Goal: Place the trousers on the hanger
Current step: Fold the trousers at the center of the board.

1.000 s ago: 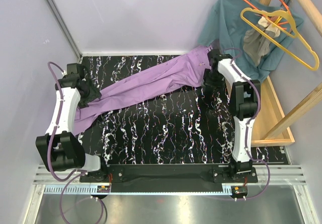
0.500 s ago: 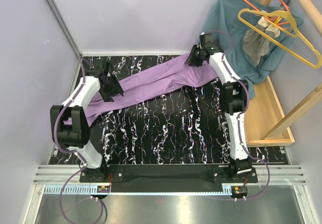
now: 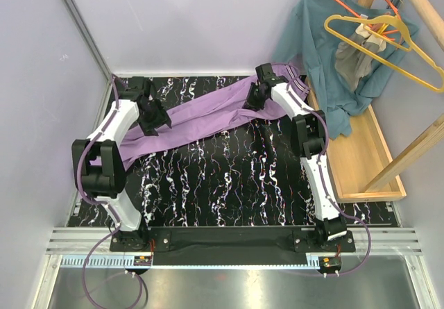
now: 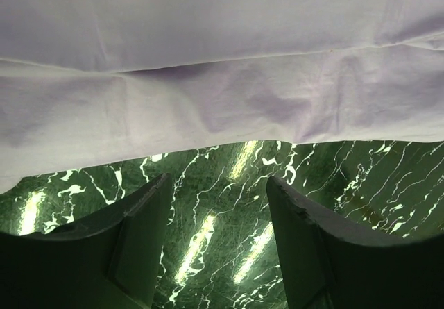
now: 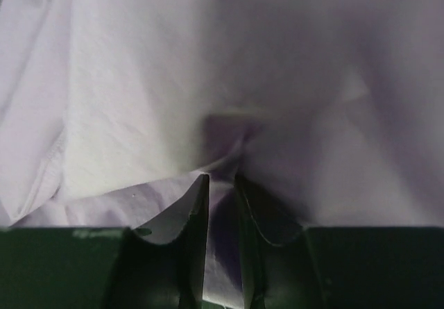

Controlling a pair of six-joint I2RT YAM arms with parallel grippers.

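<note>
Trousers point(image 3: 201, 118) lie stretched across the far side of the worktop point(image 3: 229, 177), running from the left side up toward the right corner. They are well apart from the hanger point(image 3: 380, 57), which hangs on the rail point(image 3: 416, 3) at the far right, in front of a teal shirt point(image 3: 319, 38). The step in hand looks like the pick-up, before any hanging. The right fingers point(image 5: 267, 219) stand narrow, pinching a raised fold of lilac cloth near the upper end. The left fingers point(image 4: 139, 239) stand wide over bare worktop, with the trousers' near edge just beyond their tips and nothing between them. Next, I judge, the left fingers need to advance onto that edge and close, so that both arms share the cloth. Then the trousers must be lifted clear and carried right to the hanger's bar. A thin pinch could slip as the weight comes on.
</note>
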